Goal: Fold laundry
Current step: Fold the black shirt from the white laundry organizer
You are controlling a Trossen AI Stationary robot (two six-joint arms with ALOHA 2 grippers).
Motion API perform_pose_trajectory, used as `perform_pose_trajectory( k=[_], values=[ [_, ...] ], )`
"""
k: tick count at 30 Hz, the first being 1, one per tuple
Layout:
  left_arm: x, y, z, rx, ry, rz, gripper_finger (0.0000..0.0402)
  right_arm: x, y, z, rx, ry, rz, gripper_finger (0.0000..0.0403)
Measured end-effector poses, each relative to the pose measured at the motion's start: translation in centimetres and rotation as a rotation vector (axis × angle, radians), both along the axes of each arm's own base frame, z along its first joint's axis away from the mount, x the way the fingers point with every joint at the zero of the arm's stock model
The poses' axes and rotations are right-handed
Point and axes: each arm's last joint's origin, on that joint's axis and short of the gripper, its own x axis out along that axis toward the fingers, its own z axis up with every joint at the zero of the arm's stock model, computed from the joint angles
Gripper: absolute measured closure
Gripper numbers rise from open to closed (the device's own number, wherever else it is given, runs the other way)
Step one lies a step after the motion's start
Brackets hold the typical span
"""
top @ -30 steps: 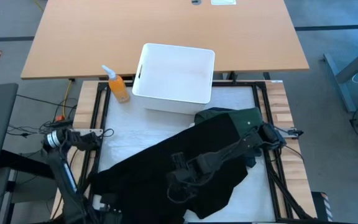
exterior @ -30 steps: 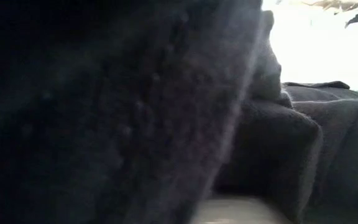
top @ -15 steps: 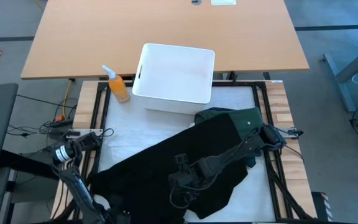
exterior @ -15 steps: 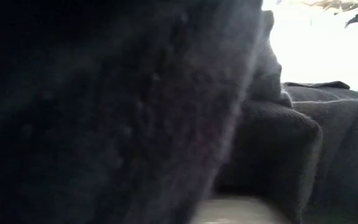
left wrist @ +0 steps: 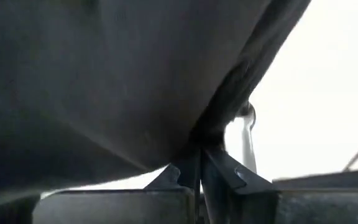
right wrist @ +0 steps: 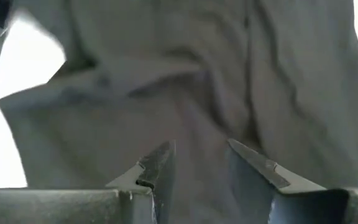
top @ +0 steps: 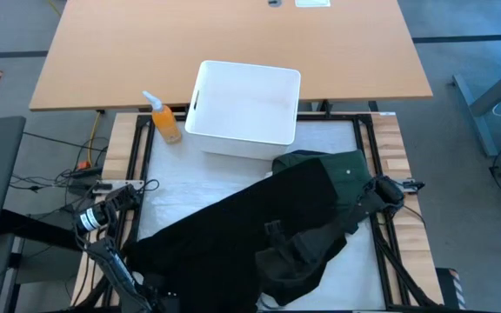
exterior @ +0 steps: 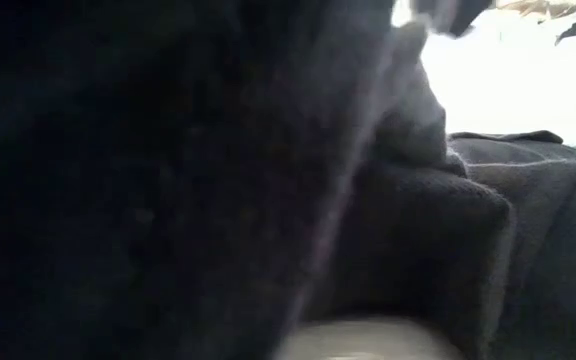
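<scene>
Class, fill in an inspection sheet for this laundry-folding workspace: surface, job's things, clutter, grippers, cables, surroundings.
Surface: white table top, partly covered by cloth.
Job's things: black garment spread across the table; dark green garment partly under it.
Clutter: white bin; orange spray bottle beside it.
Grippers: left gripper shut on the black garment's edge; right gripper with fingers apart over cloth, grip unclear.
Cables: loose cables on the floor left of the table.
Surroundings: wooden desk behind the table.

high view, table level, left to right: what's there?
Orange spray bottle → white bin → dark green garment. The black garment spreads below them across most of that span, so it has no clear slot.
</scene>
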Motion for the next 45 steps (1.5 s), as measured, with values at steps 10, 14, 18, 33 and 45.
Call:
perform_pose_trajectory(
  k=[10, 14, 18, 33, 45],
  values=[
    [-0.5, 1.0, 3.2, -0.073, 0.140, 0.027, 0.0401, -6.5, 3.8, 0.9, 0.006, 0.182, -0.066, 0.0239],
    [-0.4, 1.0, 7.4, -0.157, -0.037, 0.088, 0.0401, -9.3, 5.3, 1.6, -0.010, 0.211, -0.065, 0.0239],
    [0.3, 0.3, 9.1, -0.144, -0.425, 0.137, 0.0401, -12.8, 6.5, 1.2, -0.071, 0.259, -0.076, 0.0239],
    [8.2, -6.2, 4.0, -0.168, -1.016, -0.069, 0.0401, -18.9, 4.8, -5.1, 0.295, 0.067, -0.111, 0.0239],
    [10.5, -8.8, 1.2, -0.051, -0.866, -0.135, 0.0401, -16.3, 5.7, -10.1, 0.188, 0.028, 0.111, 0.0239]
  ],
)
